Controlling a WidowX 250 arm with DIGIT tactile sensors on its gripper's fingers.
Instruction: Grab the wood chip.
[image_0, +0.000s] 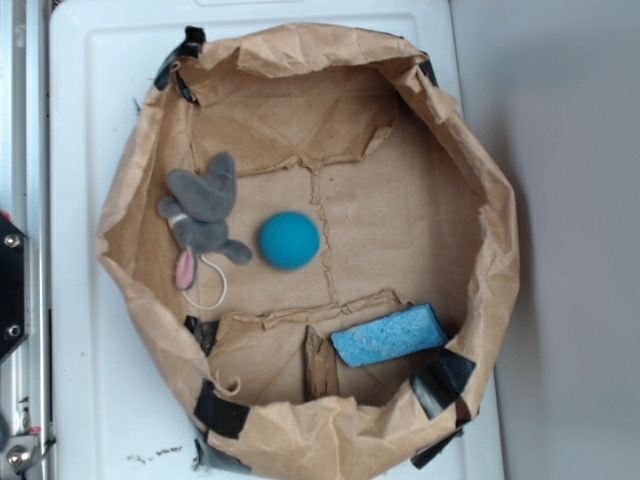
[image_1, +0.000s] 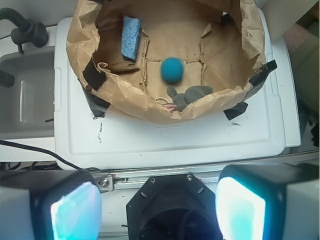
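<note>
Spread wide over the rail and the robot's base, the gripper (image_1: 157, 210) is held outside the bag (image_1: 130, 100), whose left side in the wrist view holds the chip (image_1: 120, 65), lying crosswise beside the sponge (image_1: 131, 37).

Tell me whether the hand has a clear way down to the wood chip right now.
Probably yes. The hand is open and outside the paper bag, nothing lies on the wood chip, and the bag is open on top. The blue sponge beside it and the paper wall leave little room.
</note>
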